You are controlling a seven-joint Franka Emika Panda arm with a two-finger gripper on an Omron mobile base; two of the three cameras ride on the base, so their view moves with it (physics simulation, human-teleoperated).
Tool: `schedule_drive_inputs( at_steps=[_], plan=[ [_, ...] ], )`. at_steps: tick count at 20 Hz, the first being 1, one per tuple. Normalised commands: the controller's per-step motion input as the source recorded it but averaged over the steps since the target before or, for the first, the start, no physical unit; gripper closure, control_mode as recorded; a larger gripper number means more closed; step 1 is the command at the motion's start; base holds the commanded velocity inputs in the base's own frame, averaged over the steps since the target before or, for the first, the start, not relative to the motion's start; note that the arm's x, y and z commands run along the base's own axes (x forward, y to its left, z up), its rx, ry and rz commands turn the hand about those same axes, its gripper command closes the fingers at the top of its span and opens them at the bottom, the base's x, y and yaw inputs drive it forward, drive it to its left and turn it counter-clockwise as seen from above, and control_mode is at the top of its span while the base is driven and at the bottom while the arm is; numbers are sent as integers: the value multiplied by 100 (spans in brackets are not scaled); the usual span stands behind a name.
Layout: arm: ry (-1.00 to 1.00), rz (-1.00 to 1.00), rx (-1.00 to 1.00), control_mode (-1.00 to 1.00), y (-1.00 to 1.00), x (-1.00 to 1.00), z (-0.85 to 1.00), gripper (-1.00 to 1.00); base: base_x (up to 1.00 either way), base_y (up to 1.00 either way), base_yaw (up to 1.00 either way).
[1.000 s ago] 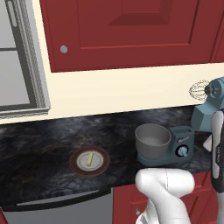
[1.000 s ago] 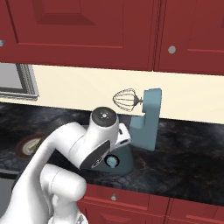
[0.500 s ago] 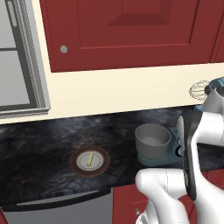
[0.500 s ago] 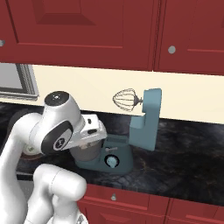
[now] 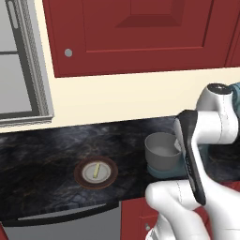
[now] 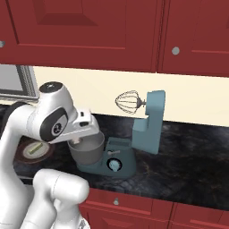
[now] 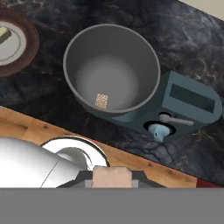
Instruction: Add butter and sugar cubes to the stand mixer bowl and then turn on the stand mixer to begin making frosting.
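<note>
The stand mixer bowl (image 7: 111, 70) sat on the base of the stand mixer (image 6: 145, 134), whose head was tilted up with the whisk (image 6: 127, 101) clear of the bowl. One pale, speckled sugar cube (image 7: 101, 101) lay on the bowl floor. The hand (image 7: 112, 178) hung above the bowl, closed on a second pale cube (image 7: 112, 176), judged to be more sugar awaiting release. The butter (image 5: 96, 170), a thin yellow stick, lay on the plate (image 5: 84, 174) on the dark tabletop (image 5: 47, 159), well apart from the bowl to its left. Judged remaining: dropping the held cube, moving the butter, then operating the knob (image 6: 114, 165) on the mixer base.
</note>
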Motion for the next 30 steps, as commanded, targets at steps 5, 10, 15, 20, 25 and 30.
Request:
schedule_drive_inputs(
  at_steps=[5,10,15,20,25,30],
  plan=[
    [1,2,6,-100,18,34,-9,100,0,0,0],
    [0,0,-1,-100,10,37,-21,100,0,0,0],
    [0,0,0,-100,3,36,-38,100,0,0,0],
    [4,0,0,-100,8,30,-41,100,0,0,0],
    [9,0,0,-100,11,25,-43,100,0,0,0],
    [12,0,0,-100,6,22,-37,100,0,0,0]
  ],
)
